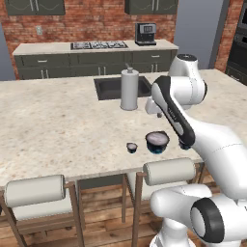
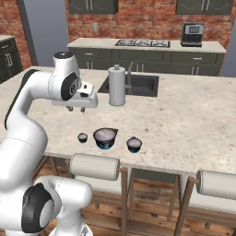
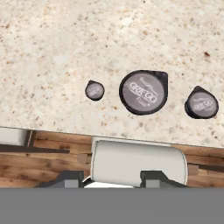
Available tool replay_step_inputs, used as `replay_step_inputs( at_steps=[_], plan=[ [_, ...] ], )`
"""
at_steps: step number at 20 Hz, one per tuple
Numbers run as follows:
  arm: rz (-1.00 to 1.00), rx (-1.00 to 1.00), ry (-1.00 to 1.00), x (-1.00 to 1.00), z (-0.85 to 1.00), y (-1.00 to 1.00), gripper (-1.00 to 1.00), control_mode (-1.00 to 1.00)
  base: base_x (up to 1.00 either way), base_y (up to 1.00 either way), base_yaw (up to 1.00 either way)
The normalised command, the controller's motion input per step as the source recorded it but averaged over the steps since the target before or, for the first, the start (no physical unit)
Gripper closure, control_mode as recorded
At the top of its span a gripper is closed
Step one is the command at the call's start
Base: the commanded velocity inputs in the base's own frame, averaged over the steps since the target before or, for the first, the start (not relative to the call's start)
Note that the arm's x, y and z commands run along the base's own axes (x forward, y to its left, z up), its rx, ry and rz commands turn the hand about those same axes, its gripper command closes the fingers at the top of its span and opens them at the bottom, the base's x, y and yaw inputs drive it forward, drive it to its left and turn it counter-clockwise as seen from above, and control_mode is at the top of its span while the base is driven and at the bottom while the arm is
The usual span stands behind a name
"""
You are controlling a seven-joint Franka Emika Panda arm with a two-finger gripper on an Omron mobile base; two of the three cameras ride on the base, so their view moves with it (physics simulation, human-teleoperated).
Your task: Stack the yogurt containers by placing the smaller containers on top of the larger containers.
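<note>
Along the near edge of the speckled stone counter (image 2: 184, 115) three yogurt cups sit in a row, none stacked on another. Furthest left is the tiny cup (image 2: 82, 137), a little dark pot with a pale top; seen from the other side of the arm it is the small dot (image 1: 131, 147) just beside its bigger neighbour. In the middle stands the wide cup (image 2: 105, 138) with the bright blue base and pale lid, also plain from the left side (image 1: 157, 142); looking straight down from the hand its lid (image 3: 143, 92) carries printed lettering. To the right of it, a little apart, is the mid-sized cup (image 2: 134, 144), and from above (image 3: 201, 104) it lies near the counter's edge like the other two, with the tiny one (image 3: 94, 90) on the far side of the wide cup. Above and behind the left end of the row the claw (image 2: 76, 109) hangs in the air, clear of the counter, pointing down with nothing in it; its fingers are small and dim from here, but they look spread apart. Further back, beside the dark sink (image 2: 138, 85), stands a tall grey canister (image 2: 117, 85) with a knob on top. Below the counter's edge two padded stool backs (image 2: 94, 166) poke up, one under the cups and another (image 2: 216, 185) off to the right.
</note>
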Motion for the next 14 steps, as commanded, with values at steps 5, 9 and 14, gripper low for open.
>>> replay_step_inputs(
  at_steps=[5, 9, 14],
  plan=[
    [0.00, 0.01, -0.02, -0.09, -0.02, -0.18, -1.00, -1.00, 0.00, 0.00, 0.00],
    [0.00, 0.01, -0.06, -0.19, -0.14, -0.39, -1.00, -1.00, 0.00, 0.00, 0.00],
    [0.00, 0.02, -0.05, -0.19, -0.15, -0.37, -1.00, -1.00, 0.00, 0.00, 0.00]
  ],
)
